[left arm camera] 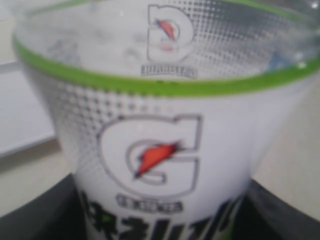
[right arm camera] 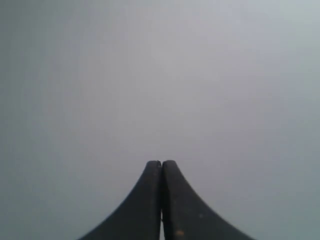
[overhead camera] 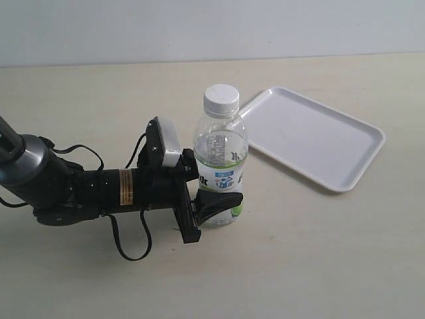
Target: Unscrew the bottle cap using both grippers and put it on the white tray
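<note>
The bottle (overhead camera: 221, 149) stands upright on the table, its white cap (overhead camera: 221, 100) screwed on top. My left gripper (overhead camera: 222, 189), on the arm with the yellow label band, reaches in from the left and is shut on the bottle's lower labelled part. In the left wrist view the bottle's label (left arm camera: 160, 125) fills the picture, with a black finger (left arm camera: 35, 215) pressed against each side. The white tray (overhead camera: 312, 136) lies to the bottle's right, farther back. My right gripper (right arm camera: 161, 165) is shut on nothing, faces a plain grey surface and is outside the exterior view.
The left arm and its looping cables (overhead camera: 129, 246) lie low across the left of the table. A strip of the tray (left arm camera: 20, 115) shows behind the bottle in the left wrist view.
</note>
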Motion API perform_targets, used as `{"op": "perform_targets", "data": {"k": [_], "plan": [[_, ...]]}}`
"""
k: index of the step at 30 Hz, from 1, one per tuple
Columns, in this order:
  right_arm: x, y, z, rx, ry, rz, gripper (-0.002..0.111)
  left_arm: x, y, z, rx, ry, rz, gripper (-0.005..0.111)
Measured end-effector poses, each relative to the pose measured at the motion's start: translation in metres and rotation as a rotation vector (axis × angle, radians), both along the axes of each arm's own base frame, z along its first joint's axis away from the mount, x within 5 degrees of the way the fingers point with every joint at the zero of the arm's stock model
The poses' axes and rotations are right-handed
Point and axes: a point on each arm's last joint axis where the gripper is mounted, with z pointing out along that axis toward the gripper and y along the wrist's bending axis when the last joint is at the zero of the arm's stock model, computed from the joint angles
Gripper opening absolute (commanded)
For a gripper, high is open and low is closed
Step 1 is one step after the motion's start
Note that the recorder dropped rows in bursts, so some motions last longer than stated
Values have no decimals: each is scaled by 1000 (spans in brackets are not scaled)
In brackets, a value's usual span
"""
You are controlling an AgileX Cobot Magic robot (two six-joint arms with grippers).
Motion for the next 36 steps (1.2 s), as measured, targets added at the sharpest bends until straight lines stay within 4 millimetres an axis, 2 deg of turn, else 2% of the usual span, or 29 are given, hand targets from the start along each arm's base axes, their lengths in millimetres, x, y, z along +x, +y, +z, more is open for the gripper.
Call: {"op": "perform_targets", "data": {"k": [3, 5, 11, 15, 17, 19, 21, 24, 25, 28, 29, 30, 31, 32, 34, 36], "plan": [[34, 3, -10, -124, 193, 6, 0, 0, 0, 0, 0, 0, 0, 0], [48, 1, -19, -123, 266, 13, 0, 0, 0, 0, 0, -2, 0, 0], [61, 1, -31, -141, 368, 21, 0, 0, 0, 0, 0, -2, 0, 0], [75, 3, -47, -340, 529, 1, 0, 0, 0, 0, 0, -1, 1, 0], [87, 3, -63, -482, 661, -7, 0, 0, 0, 0, 0, -1, 1, 0], [100, 2, -81, -542, 785, 3, 0, 0, 0, 0, 0, -1, 1, 0], [115, -1, -102, -557, 907, 26, 0, 0, 0, 0, 0, -2, 0, 0], [134, -7, -122, -551, 1064, 42, 0, 0, 0, 0, 0, -2, 0, 0], [146, -12, -130, -543, 1176, 39, 0, 0, 0, 0, 0, -2, 0, 0], [167, -23, -136, -586, 1429, 34, 0, 0, 0, 0, 0, -2, 0, 0], [177, -26, -138, -636, 1568, 77, 0, 0, 0, 0, 0, -2, 0, 0], [181, -27, -139, -667, 1623, 108, 0, 0, 0, 0, 0, -2, 0, 0], [190, -26, -143, -693, 1755, 207, 0, 0, 0, 0, 0, -2, 0, 0], [194, -25, -143, -700, 1797, 251, 0, 0, 0, 0, 0, -2, 0, 0], [202, -19, -157, -713, 1986, 510, 0, 0, 0, 0, 0, -2, 0, 0], [208, -14, -163, -716, 2033, 641, 0, 0, 0, 0, 1, -2, -2, 0]]}}
